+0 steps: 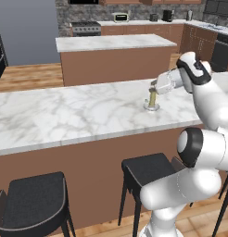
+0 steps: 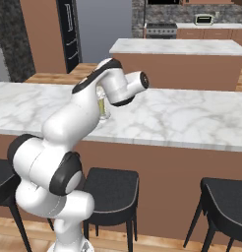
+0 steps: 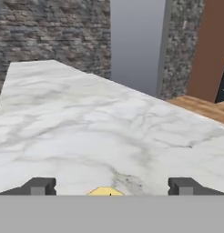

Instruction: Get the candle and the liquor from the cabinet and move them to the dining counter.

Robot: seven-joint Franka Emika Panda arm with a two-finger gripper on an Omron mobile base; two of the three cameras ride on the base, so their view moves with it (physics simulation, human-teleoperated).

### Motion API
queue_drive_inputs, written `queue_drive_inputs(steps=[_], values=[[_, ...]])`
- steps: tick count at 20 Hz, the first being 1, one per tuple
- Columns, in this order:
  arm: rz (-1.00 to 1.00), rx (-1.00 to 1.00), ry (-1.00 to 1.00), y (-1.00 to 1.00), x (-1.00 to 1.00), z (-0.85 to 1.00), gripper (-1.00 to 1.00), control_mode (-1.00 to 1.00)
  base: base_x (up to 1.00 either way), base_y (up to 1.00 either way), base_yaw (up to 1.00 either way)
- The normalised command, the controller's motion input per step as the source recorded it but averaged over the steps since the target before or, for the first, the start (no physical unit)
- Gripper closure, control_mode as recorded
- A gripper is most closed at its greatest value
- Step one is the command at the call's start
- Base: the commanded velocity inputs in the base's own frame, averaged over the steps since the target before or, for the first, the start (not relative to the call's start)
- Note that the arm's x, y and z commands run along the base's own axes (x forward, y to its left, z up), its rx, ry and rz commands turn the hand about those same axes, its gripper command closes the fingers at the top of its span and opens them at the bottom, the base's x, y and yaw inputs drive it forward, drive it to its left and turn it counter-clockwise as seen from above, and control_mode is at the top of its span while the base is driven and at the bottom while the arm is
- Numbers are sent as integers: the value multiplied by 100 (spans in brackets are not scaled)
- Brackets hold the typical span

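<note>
The pale-yellow candle [image 1: 153, 97] stands upright on its small silvery dish on the dining counter [image 1: 65, 115], toward the right of the marble top. My gripper [image 1: 155, 86] hangs just over the candle's top, reaching in from the right. In the hand view its two fingertips [image 3: 38, 186] stand wide apart, with the candle's tip [image 3: 104, 191] low between them and touching neither, so the gripper [image 3: 112, 186] is open. From the right base view the candle [image 2: 103, 106] peeks out behind my forearm. The liquor is out of view.
Black stools [image 1: 34, 201] [image 1: 148, 169] stand along the counter's near side by my base. Beyond the counter is a shorter marble island [image 1: 113, 42], then the back worktop with a range [image 1: 85, 28] and a toaster oven [image 1: 121, 17].
</note>
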Motion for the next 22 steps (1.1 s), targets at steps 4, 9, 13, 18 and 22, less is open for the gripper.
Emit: queue_drive_inputs(steps=[4,9,13,18,22], values=[[-3,0,0,0,0,81,-100,-100,0,0,0],[-16,-2,0,0,-21,76,-100,-100,0,0,0],[-36,-2,0,0,-78,41,-100,-100,0,0,0],[-44,-1,0,6,-100,19,-100,-100,0,0,0],[-45,0,2,38,-100,0,-100,-100,0,0,0]])
